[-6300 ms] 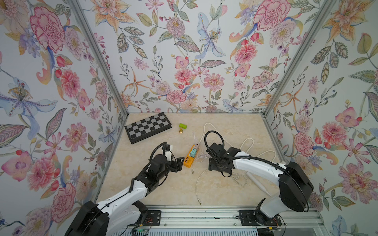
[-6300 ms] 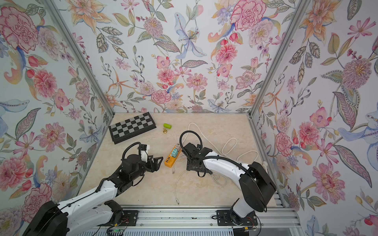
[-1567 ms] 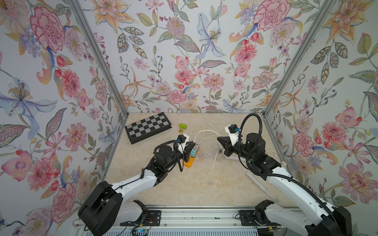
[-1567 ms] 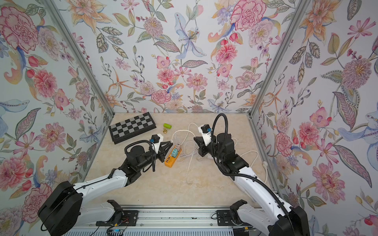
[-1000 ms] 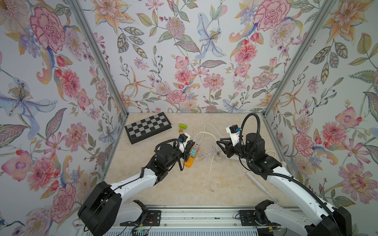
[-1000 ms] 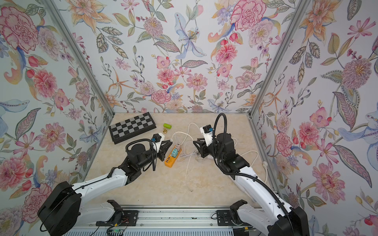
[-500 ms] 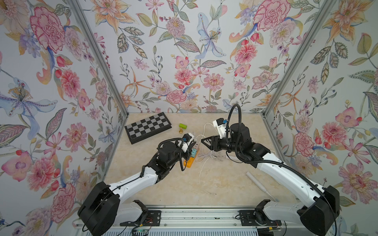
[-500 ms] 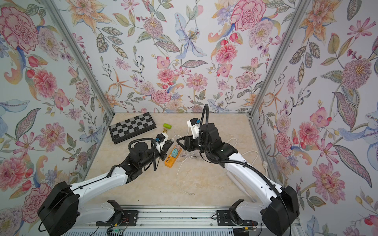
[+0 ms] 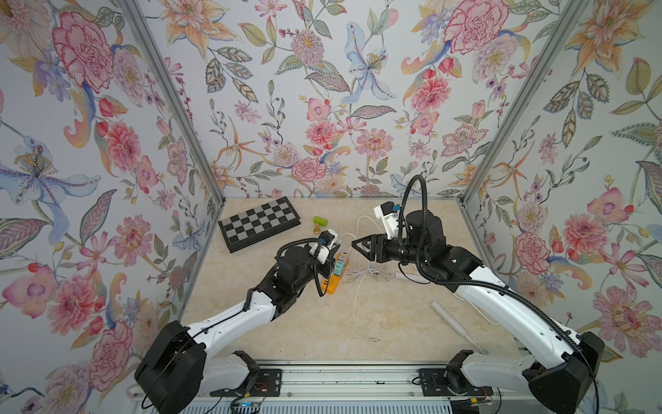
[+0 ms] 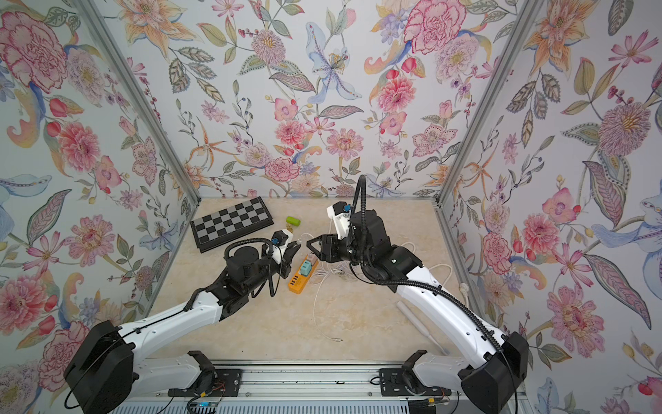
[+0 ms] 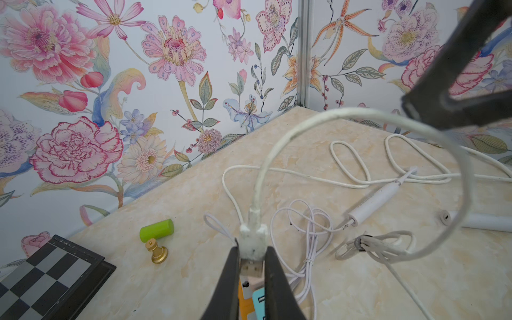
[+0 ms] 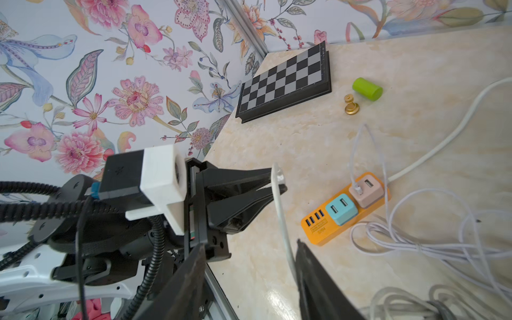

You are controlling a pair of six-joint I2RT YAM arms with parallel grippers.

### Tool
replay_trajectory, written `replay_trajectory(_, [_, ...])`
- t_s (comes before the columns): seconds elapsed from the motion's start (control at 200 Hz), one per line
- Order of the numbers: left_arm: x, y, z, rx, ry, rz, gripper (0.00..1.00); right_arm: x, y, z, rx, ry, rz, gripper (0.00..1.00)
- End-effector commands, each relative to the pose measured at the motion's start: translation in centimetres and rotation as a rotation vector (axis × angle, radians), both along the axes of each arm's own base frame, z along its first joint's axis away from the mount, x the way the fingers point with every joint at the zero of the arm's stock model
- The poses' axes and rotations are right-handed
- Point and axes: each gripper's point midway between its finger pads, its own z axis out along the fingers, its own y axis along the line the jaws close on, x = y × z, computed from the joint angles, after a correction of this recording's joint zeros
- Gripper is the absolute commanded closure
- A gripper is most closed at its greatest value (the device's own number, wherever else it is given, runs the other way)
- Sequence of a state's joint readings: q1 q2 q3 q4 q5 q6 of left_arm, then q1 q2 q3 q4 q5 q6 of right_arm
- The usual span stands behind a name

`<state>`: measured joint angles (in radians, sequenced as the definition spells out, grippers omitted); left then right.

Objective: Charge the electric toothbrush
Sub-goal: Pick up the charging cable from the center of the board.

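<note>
Since a second ago the right arm has swung in toward the middle of the bench. The right gripper now sits just short of the left gripper, over the back end of the orange power strip. The left gripper is clamped on the USB plug of a thick white cable. That cable arcs up and passes between the right gripper's fingers, which stand parted and pinch nothing. In a top view the left gripper covers part of the power strip. The cable's far end is lost in a tangle of thin cords and cannot be traced. The toothbrush lies flat and slanted near the front right corner, well apart from the power strip and from both grippers. Its thin end stops close to the right arm's base, and no charging port can be made out in either top view. A white rod lies partly under the right arm and could not be identified. At the back left sit a chessboard, a green cylinder and a gold pawn.
</note>
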<state>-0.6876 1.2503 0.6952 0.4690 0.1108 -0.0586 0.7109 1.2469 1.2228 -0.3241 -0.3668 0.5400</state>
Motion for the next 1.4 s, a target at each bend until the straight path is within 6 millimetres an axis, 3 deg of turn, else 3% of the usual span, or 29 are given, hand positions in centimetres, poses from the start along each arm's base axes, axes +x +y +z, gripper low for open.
replay_trajectory(0.0, [0.6,-0.2,1.0,0.014,-0.020,0.026,0.98,-1.8,1.2,1.2,0.039,0.041,0.044,0.44])
replay_trajectory(0.14, [0.2,-0.5,1.5,-0.008,-0.030,-0.001,0.99,-0.8,3.5,-1.0,0.029,0.137,0.055,0.45])
replay_trajectory(0.395, [-0.8,-0.9,1.9,-0.021,-0.039,-0.056,0.99,3.6,3.2,-1.9,0.021,0.096,-0.061,0.53])
replay_trajectory(0.58, [-1.3,-1.6,2.0,-0.011,-0.043,-0.099,0.99,5.1,3.2,-1.9,-0.010,0.011,-0.060,0.61])
replay_trajectory(0.956, [-1.5,-1.8,2.4,-0.015,-0.048,-0.111,0.99,5.9,3.6,-3.5,-0.050,-0.041,0.005,0.72])
replay_trajectory(1.176, [-1.5,-1.9,2.6,-0.018,-0.051,-0.116,0.99,5.6,4.4,-3.7,-0.050,-0.073,0.059,0.87])
replay_trajectory(1.261, [-1.4,-1.9,2.5,-0.016,-0.050,-0.112,0.99,5.6,4.1,-4.0,-0.059,-0.080,0.060,0.97])
replay_trajectory(1.396, [-1.4,-1.7,2.3,-0.017,-0.046,-0.104,0.87,6.1,3.7,-4.7,-0.092,-0.113,0.040,1.00])
